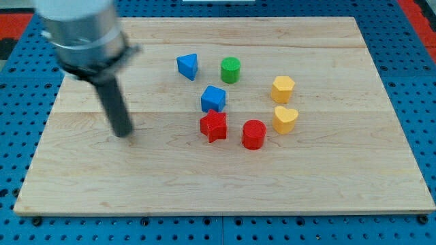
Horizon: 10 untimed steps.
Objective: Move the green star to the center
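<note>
My tip (123, 134) stands on the board well to the view's left of the red star (214, 126), at about the star's height in the view. It is a bare rod with nothing to spread or pinch, and it touches no block.

Just above the red star sits a blue block (212, 99) of blocky shape. Further up and slightly left of the star is a blue wedge-like block (187, 66). Up and a little right of the star is the only green block (230, 70). It looks round to me rather than star-shaped, so I take it as the task's thing with some doubt. Just right of the star lies a red cylinder (253, 134). Further right lies a yellow heart (285, 119), with a yellow hexagon (283, 89) above it.

I judge the approach is the step in hand and the push is not yet begun. The green block already lies close above the board's middle. The next move calls for bringing my tip round above it without knocking the blue wedge, then a short nudge toward the view's bottom.

The wooden board (340, 177) is pale and planked. It rests on a blue pegboard (415, 102), with red showing at the view's top corners.
</note>
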Motion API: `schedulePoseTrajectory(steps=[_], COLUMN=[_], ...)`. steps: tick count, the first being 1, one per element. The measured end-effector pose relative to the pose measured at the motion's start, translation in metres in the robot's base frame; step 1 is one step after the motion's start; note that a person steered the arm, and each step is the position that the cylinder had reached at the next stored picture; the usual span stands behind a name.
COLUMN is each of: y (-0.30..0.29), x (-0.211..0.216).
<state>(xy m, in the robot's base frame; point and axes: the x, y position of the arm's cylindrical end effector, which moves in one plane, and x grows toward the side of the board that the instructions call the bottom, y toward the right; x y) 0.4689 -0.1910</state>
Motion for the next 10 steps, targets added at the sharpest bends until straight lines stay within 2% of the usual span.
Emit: schedulePoseTrajectory(steps=[1, 2, 3, 4, 6, 7, 8, 9, 10], y=[-0.075, -0.082, -0.067, -0.034, 0.027, 0.045, -0.001, 0.042, 0.083], x=[-0.058, -0.117, -0.170, -0.157, -0.083, -0.069, -0.118, -0.125, -0.089])
